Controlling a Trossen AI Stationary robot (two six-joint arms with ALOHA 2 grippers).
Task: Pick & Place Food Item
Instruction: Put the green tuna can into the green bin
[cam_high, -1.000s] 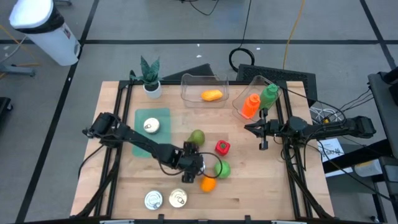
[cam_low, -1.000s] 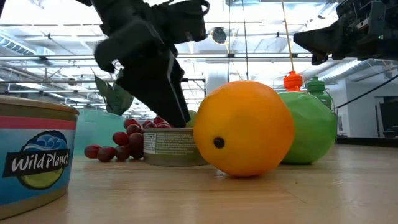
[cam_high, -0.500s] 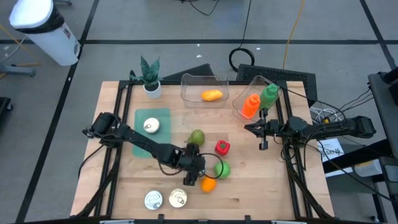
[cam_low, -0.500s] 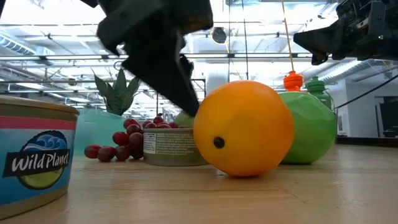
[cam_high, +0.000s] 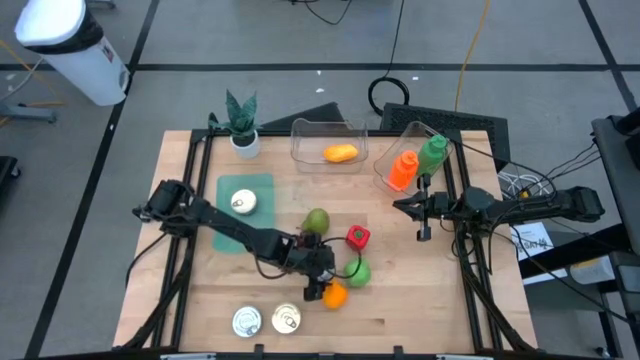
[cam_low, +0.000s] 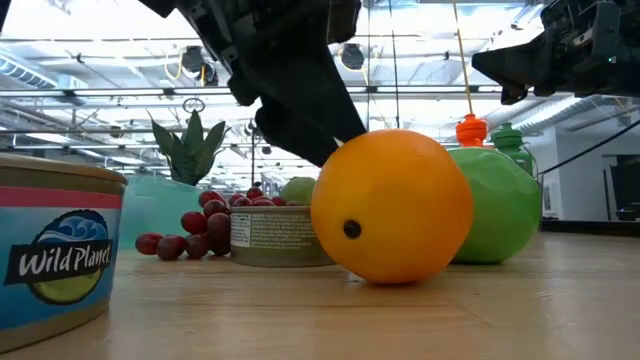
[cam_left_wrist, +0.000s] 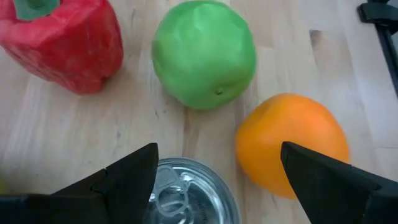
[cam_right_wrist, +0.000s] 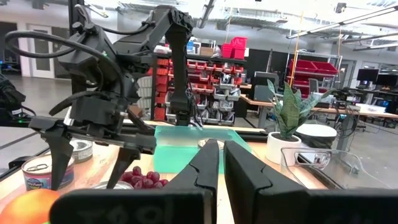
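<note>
At far left on my overhead view I note the potted plant (cam_high: 241, 118) at the table's (cam_high: 420, 300) back edge, and in front of it the teal mat (cam_high: 262, 190) carrying a small white object (cam_high: 244, 203). Two tins (cam_high: 267, 320) stand at the near edge. My left arm reaches diagonally across the table; its left gripper (cam_high: 320, 283) hangs low over the fruit cluster, jaws spread wide and holding nothing. In my left wrist view the two dark fingers (cam_left_wrist: 127, 177) frame a closed tin top, with the orange (cam_left_wrist: 291, 143) just beside one finger.

The orange (cam_high: 335, 295) is the item I read as nearest the jaws: round, smooth, evenly bright orange, with one small dark spot facing the low camera (cam_low: 392, 205). It rests on the table, just in front of the green apple (cam_high: 358, 271). A red pepper (cam_high: 357, 237) and a green pear (cam_high: 317, 220) lie behind.

Further back, a clear bin (cam_high: 328, 142) holds an orange-yellow item (cam_high: 341, 153); a second tilted bin (cam_high: 415, 150) holds orange and green bottles.

At right, my right gripper (cam_high: 422, 208) hovers apart from the fruit, jaws pressed together, empty.
</note>
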